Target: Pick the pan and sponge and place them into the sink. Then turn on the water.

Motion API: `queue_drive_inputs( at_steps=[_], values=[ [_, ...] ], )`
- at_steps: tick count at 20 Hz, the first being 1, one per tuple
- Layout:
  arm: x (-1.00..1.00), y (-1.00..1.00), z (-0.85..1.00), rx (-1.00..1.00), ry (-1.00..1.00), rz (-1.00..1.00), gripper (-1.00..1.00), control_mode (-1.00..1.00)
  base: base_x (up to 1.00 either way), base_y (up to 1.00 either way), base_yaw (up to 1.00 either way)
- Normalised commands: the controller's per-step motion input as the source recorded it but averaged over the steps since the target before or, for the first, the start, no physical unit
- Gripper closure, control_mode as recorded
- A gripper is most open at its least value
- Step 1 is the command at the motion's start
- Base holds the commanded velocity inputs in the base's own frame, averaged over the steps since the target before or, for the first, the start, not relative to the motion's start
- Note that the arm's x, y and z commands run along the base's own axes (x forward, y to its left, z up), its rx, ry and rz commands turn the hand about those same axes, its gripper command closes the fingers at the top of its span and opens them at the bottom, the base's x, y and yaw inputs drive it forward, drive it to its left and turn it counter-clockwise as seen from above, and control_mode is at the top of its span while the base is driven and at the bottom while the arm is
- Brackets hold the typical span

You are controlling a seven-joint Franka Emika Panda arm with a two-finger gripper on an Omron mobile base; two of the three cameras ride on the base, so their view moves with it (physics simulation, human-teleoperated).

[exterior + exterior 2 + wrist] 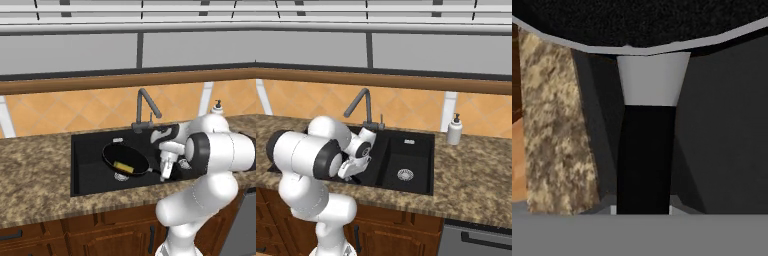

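Note:
The black pan (131,154) sits low in the large basin of the black sink (87,160), with the yellow and green sponge (123,167) lying inside it. My gripper (163,174) is at the pan's right side, shut on its handle. In the hand view the dark handle (646,160) runs from between my fingertips up through a grey collar to the pan's rim (642,20). In the right base view my gripper (349,175) hangs over the sink's left part, and my arm hides the pan. No water is in view at the grey faucet (145,107).
The small basin (406,150) with its silver drain (405,174) lies to the right. A white soap bottle (454,130) stands on the speckled counter (35,175) right of the sink. The faucet (361,102) rises behind the sink, before the tiled wall.

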Motion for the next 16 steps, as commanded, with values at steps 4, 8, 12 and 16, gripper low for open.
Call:
queue_drive_inputs(
  at_steps=[4, 8, 12, 16],
  values=[
    [0.32, 0.18, -0.17, 0.05, 0.00, 0.00, 1.00, -1.00, 0.00, 0.00, 0.00],
    [0.15, 0.00, -0.26, 0.04, -0.01, 0.00, 1.00, -1.00, 0.00, 0.00, 0.00],
    [0.10, 0.00, -0.50, 0.01, -0.04, 0.00, 1.00, -1.00, 0.00, 0.00, 0.00],
    [0.01, 0.01, -0.34, 0.02, -0.07, 0.04, 1.00, -1.00, 0.00, 0.00, 0.00]
  ],
)
